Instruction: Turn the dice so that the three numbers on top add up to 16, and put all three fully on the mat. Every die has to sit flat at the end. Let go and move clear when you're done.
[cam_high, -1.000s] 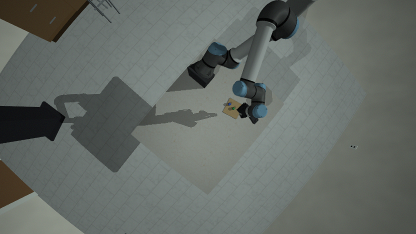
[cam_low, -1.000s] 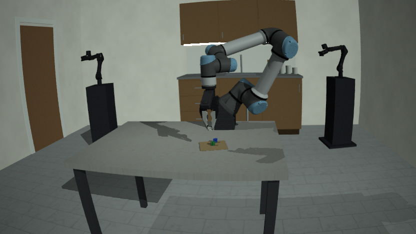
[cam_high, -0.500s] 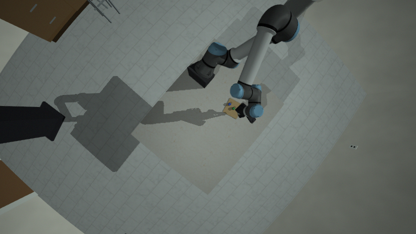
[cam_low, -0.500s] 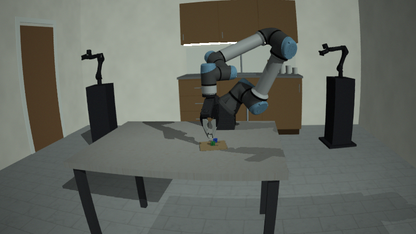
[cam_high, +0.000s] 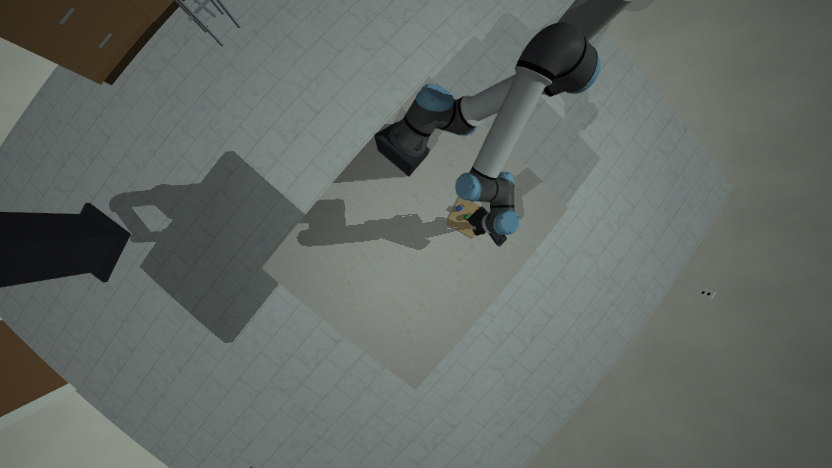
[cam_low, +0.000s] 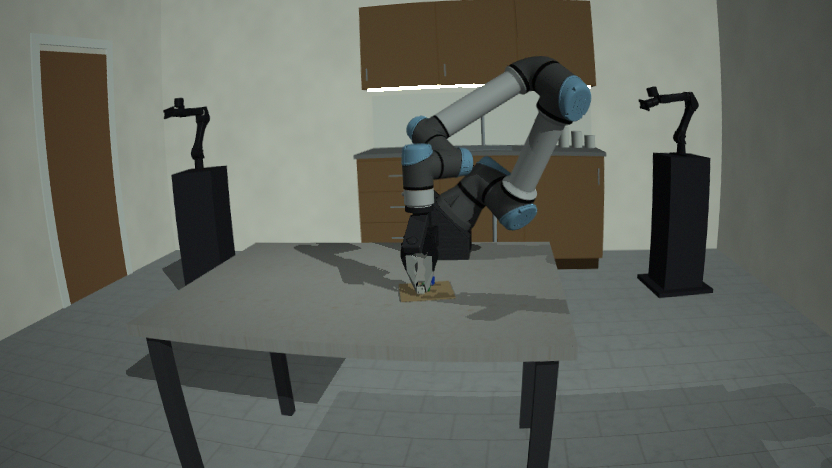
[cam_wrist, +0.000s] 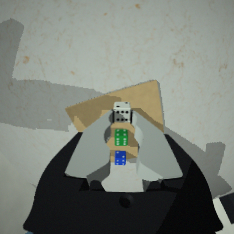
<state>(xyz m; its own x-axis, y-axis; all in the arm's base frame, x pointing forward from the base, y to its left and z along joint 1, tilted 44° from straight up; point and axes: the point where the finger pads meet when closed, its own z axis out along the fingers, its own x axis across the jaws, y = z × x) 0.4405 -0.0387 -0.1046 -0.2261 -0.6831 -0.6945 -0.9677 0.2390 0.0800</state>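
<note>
My gripper (cam_low: 420, 286) (cam_wrist: 122, 110) is shut on the white die (cam_low: 420, 290) (cam_wrist: 122, 113). It holds the die low over the tan mat (cam_high: 458, 224) (cam_low: 444, 294) (cam_wrist: 148, 95); whether the die touches the mat I cannot tell. In the wrist view the white die shows a lighter face with few pips and a darker face with several. The green die (cam_high: 467, 217) (cam_wrist: 121, 137) sits on the mat close beside the fingers, with several pips in two rows on the face seen. The blue die (cam_high: 459, 207) (cam_low: 432, 280) (cam_wrist: 120, 158) sits on the mat beyond it; its pips are too small to read surely.
The mat lies on the pale table (cam_high: 407, 302) (cam_low: 290, 308). The green and blue dice stand in line with the held die, near the fingers. The arm's base stands at the table's back edge. Shadows of the arm cross the table and part of the mat.
</note>
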